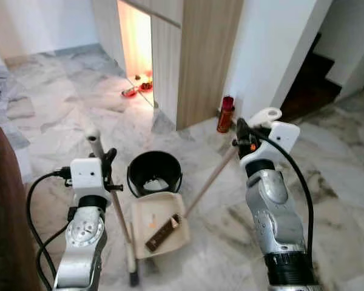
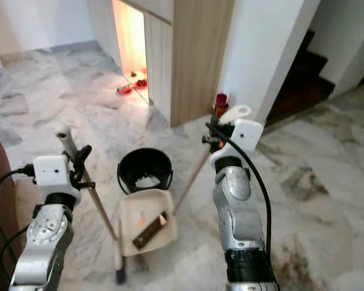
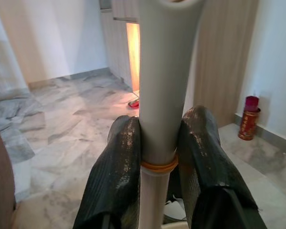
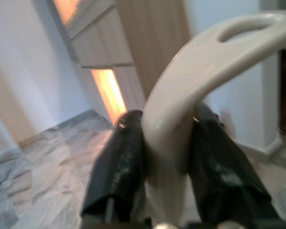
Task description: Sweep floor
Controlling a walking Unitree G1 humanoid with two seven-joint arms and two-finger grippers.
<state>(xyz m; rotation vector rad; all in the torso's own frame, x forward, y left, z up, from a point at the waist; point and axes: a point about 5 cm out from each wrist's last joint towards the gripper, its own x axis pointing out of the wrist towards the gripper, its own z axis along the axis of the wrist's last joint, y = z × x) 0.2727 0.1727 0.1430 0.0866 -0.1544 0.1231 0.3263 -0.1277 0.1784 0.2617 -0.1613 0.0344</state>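
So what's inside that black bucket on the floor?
Inside the black bucket there is something white and crumpled at the bottom, maybe paper or swept-up rubbish; it is too small to tell. The near wall and the beige dustpan in front hide the rest.

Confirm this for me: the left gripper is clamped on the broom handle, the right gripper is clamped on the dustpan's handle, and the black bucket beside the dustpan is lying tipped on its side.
One thing is wrong: the black bucket stands upright, its open mouth facing up, as the left eye view shows. The rest holds: the left gripper is clamped on the broom handle, and the right gripper is clamped on the dustpan's handle, with the dustpan held up off the floor at the bucket's near edge.
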